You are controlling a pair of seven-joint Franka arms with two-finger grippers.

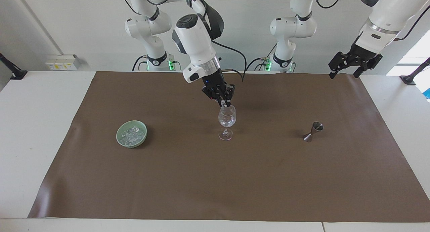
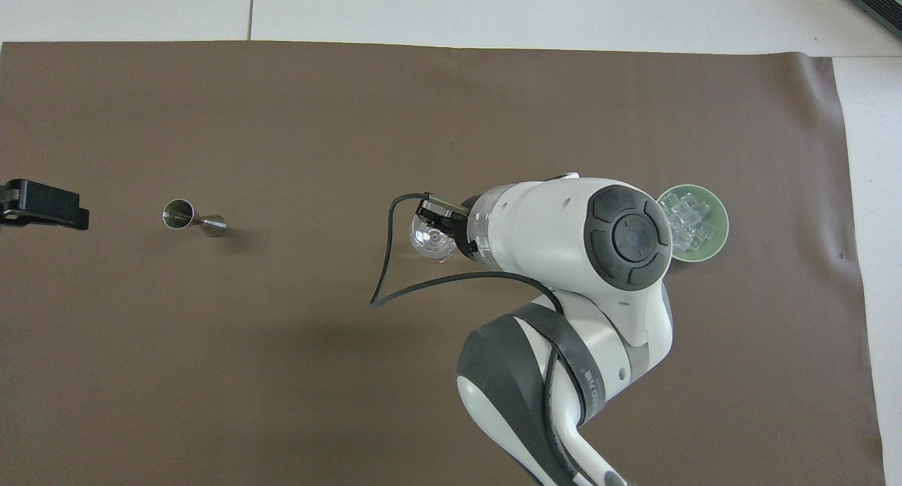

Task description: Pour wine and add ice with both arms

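While right jaws (image 1: 224,103) pinch an ice cube over wine glass (image 1: 227,119), green bowl (image 1: 121,130) holds ice (image 1: 133,134), left jaws (image 1: 347,70) apart.

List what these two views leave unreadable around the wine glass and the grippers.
- Overhead view: the right arm's wrist covers part of the wine glass and the bowl.
- Facing view: whether the right gripper, shut above the glass rim, holds an ice cube is too small to tell.
- Overhead view: the frame edge cuts off the left gripper.

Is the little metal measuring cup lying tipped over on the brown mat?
No, the metal measuring cup stands upright on the mat, untouched by either gripper.
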